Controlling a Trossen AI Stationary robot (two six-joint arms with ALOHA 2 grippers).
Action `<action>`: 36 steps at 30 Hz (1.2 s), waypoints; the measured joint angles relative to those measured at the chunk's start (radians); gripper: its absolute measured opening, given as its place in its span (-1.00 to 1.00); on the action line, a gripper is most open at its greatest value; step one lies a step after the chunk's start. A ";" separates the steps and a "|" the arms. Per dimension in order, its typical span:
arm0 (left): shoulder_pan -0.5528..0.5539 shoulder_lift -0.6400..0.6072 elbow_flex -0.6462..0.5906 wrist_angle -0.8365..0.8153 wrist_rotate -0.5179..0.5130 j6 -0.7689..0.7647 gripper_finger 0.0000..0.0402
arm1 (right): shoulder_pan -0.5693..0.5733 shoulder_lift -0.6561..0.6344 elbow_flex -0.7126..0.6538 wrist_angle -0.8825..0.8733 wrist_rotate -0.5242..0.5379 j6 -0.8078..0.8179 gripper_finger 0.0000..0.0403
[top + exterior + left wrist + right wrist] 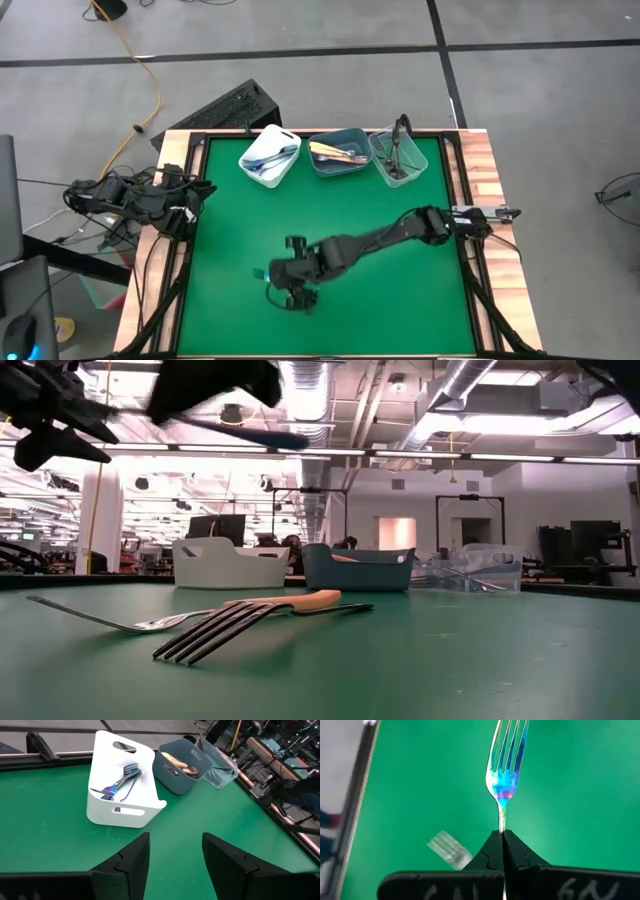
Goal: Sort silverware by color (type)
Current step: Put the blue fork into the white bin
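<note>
Right wrist view showed the right gripper (503,837) pinched on a fork (506,775) over bare mat (580,795); left gripper (175,857) was part open at the table's left edge.

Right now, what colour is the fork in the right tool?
Iridescent blue-purple fork, pinched by its handle in the right tool. Clearest in the right wrist view.
</note>
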 joint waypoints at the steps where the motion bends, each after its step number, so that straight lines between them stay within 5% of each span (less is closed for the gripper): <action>1: 0.000 0.000 0.000 0.001 0.000 0.000 -0.18 | -0.016 -0.003 0.002 0.002 0.000 -0.019 -0.99; 23: 0.000 0.000 0.000 0.000 -0.038 -0.047 -0.18 | -0.483 -0.031 0.003 -0.005 -0.133 -0.662 -0.99; 36: 0.000 0.000 0.000 0.000 -0.045 -0.090 -0.18 | -0.675 -0.031 0.003 0.215 -0.415 -0.837 -0.99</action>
